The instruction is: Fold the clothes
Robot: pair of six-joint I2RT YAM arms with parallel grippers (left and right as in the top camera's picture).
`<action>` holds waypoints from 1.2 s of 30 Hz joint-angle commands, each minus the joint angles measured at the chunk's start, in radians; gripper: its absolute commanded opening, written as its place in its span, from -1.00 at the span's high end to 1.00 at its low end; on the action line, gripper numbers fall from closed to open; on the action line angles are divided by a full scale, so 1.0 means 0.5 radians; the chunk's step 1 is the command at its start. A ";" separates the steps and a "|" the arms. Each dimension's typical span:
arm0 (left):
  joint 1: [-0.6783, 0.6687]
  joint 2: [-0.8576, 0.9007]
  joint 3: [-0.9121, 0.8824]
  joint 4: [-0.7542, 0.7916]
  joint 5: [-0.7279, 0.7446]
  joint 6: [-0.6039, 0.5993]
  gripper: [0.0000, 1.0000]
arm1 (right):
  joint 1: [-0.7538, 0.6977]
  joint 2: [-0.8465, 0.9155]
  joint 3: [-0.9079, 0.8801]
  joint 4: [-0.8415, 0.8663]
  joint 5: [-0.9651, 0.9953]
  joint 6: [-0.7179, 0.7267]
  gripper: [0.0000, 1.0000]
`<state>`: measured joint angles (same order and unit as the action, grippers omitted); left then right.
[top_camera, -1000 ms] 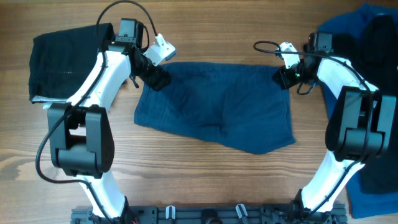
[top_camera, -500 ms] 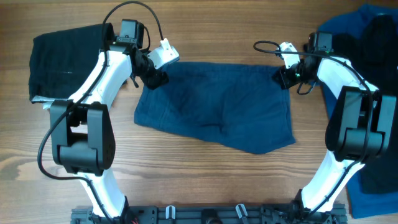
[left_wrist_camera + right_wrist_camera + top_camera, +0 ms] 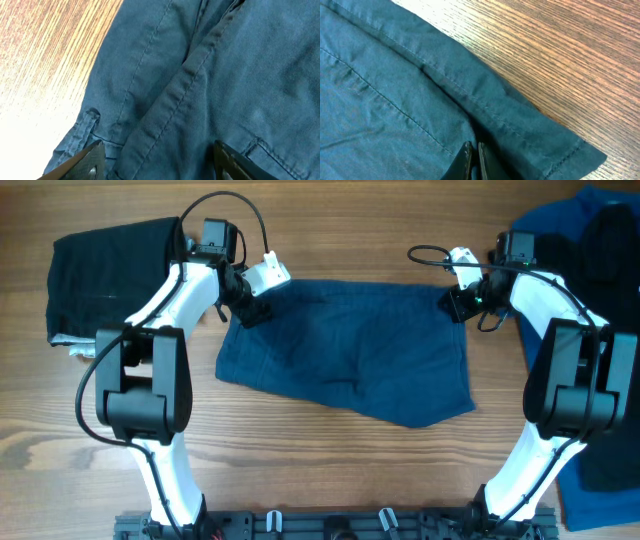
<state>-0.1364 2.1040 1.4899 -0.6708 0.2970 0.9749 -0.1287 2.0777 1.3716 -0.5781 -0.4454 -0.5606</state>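
Dark navy shorts [image 3: 350, 350] lie spread flat across the middle of the wooden table [image 3: 330, 470]. My left gripper [image 3: 250, 307] hovers at their top-left corner. In the left wrist view it [image 3: 157, 162] stands open, with its two fingertips [image 3: 92, 156] on either side of the waistband and belt loops [image 3: 150, 115] and nothing pinched. At the top-right corner my right gripper [image 3: 455, 304] is down on the cloth. The right wrist view shows it [image 3: 473, 156] shut, with a thin fold of the shorts [image 3: 395, 100] caught beside the hem.
A black garment [image 3: 100, 270] lies at the back left with a pale edge [image 3: 65, 340] under it. A pile of brighter blue [image 3: 560, 230] and black clothes [image 3: 610, 250] fills the right edge, down to the front right corner [image 3: 585, 505].
My left gripper has come down a little at the shorts' top-left corner, and its jaws narrowed and then widened again. The right gripper and the shorts have stayed put.
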 commanded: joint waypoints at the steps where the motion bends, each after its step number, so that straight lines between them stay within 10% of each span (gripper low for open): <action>1: 0.007 0.068 0.013 -0.006 -0.005 0.048 -0.39 | 0.014 0.041 0.027 0.021 -0.046 0.023 0.88; 15: 0.007 0.112 0.013 -0.087 -0.020 -0.018 -0.11 | 0.014 0.041 0.027 0.027 -0.046 0.024 0.90; 21: 0.007 0.093 0.013 -0.063 -0.020 -0.036 0.92 | 0.014 0.041 0.027 0.025 -0.044 0.069 0.85; 28: 0.005 0.005 0.014 -0.025 -0.020 -0.159 0.92 | 0.014 0.037 0.040 0.034 -0.030 0.237 0.92; 36: 0.005 -0.175 0.014 0.056 0.016 -0.842 0.92 | 0.014 -0.133 0.051 -0.135 -0.031 0.616 0.91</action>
<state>-0.1368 2.0926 1.4906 -0.6510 0.2970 0.7181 -0.1287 2.0754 1.3754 -0.6220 -0.4454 -0.3420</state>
